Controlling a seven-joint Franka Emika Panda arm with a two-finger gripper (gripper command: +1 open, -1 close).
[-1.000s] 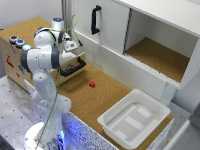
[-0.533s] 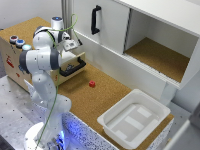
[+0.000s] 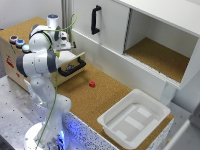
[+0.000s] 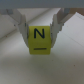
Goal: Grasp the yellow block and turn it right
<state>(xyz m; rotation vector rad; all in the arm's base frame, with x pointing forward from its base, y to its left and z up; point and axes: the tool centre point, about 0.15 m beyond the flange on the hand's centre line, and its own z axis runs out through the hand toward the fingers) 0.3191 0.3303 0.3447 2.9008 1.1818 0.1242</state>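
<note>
In the wrist view the yellow block [image 4: 40, 39] fills the centre of the frame, pinched between the two fingers [image 4: 20, 26] of the gripper [image 4: 40, 31], one pressed on each side face; its near face carries a dark letter N with a short bar beneath it. A pale, blurred surface lies behind the block, and whether the block rests on anything cannot be told. In the exterior view the white arm [image 3: 39, 62] stands at the left of the frame, bent over so that its wrist sits in the upper left above an open drawer [image 3: 70, 67] with a black handle; the block itself is hidden there. A small red block [image 3: 92, 84] lies on the cork top [image 3: 95, 102] near the centre, well apart from the arm. A white tray [image 3: 132, 120] sits at the lower right, and a cabinet [image 3: 150, 45] with a black handle fills the upper right.
</note>
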